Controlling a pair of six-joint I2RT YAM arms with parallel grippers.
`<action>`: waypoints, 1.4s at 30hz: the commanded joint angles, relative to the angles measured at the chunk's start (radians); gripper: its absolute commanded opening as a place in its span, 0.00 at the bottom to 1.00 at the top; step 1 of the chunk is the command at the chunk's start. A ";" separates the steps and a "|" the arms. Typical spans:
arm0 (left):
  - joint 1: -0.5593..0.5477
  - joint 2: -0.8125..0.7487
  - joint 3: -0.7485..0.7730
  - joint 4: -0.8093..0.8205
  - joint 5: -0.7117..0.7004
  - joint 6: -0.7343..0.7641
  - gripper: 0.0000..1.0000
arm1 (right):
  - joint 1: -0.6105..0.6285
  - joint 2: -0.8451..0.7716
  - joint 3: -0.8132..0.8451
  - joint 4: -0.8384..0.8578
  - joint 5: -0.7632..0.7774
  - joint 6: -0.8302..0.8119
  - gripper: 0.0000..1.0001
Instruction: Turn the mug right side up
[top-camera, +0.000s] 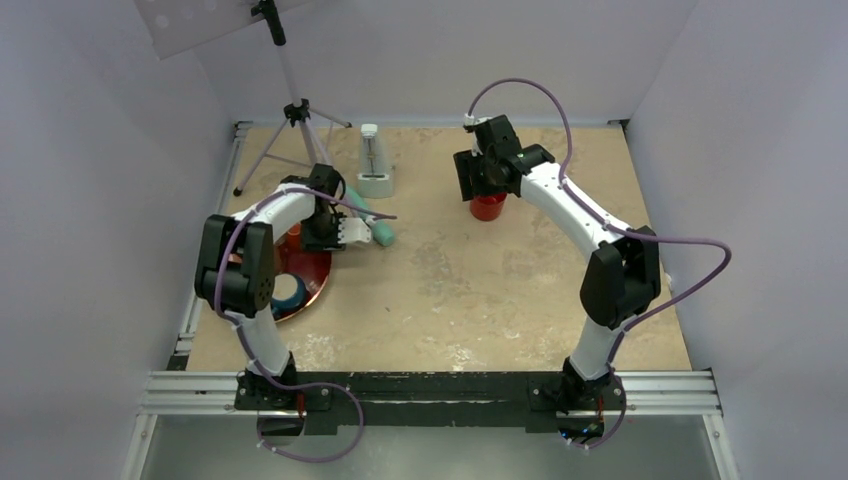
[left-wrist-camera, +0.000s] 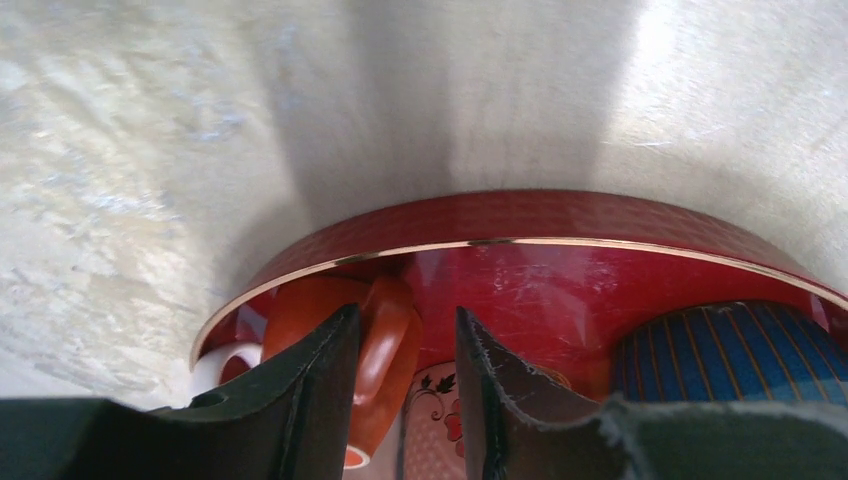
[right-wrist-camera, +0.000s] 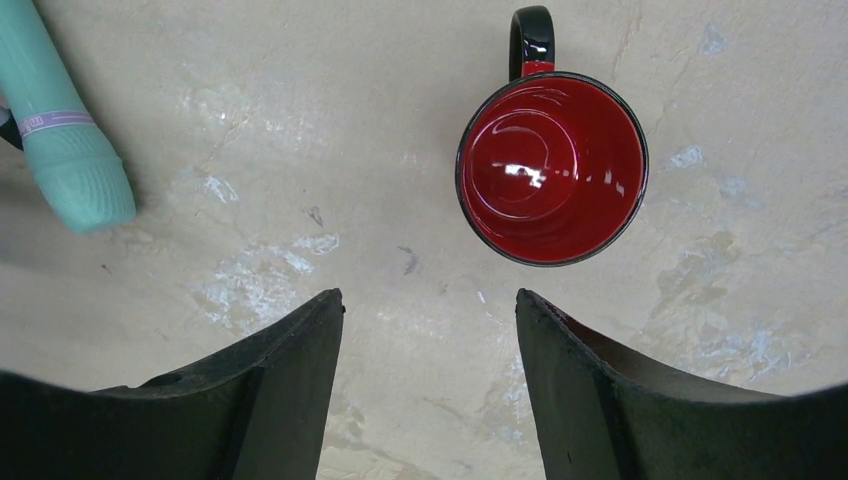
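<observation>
One red, black-handled ceramic mug (right-wrist-camera: 552, 168) already stands mouth-up on the tan table (right-wrist-camera: 300, 150), just beyond your right gripper (right-wrist-camera: 428, 300), jaws spread and empty, but you seem still busy reaching for the orange mug; your left gripper (left-wrist-camera: 406, 315) hangs parted over the red plate (left-wrist-camera: 520, 215).

Right tool (right-wrist-camera: 428, 294) gapes wide — left tool (left-wrist-camera: 406, 312) narrower.

Both arms wore the same livery: the left arm (top-camera: 262, 345) and the right arm (top-camera: 572, 205) had smooth white curved links set between chunky black joint housings. A thin lilac cable (top-camera: 690, 243) ran along each. The left gripper (left-wrist-camera: 408, 318) and right gripper (right-wrist-camera: 430, 297) carried matte black fingers (right-wrist-camera: 590, 385), broad, tapering, rough at the edges.
</observation>
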 joint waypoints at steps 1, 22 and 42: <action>0.019 -0.072 -0.084 0.048 -0.006 0.095 0.48 | 0.003 -0.046 0.006 0.023 -0.022 0.009 0.67; 0.038 -0.111 -0.012 0.147 -0.040 -0.012 0.00 | 0.012 -0.107 -0.019 0.024 -0.103 0.007 0.66; 0.068 -0.293 0.354 0.095 0.850 -1.406 0.00 | 0.213 -0.286 -0.308 0.899 -0.694 0.277 0.76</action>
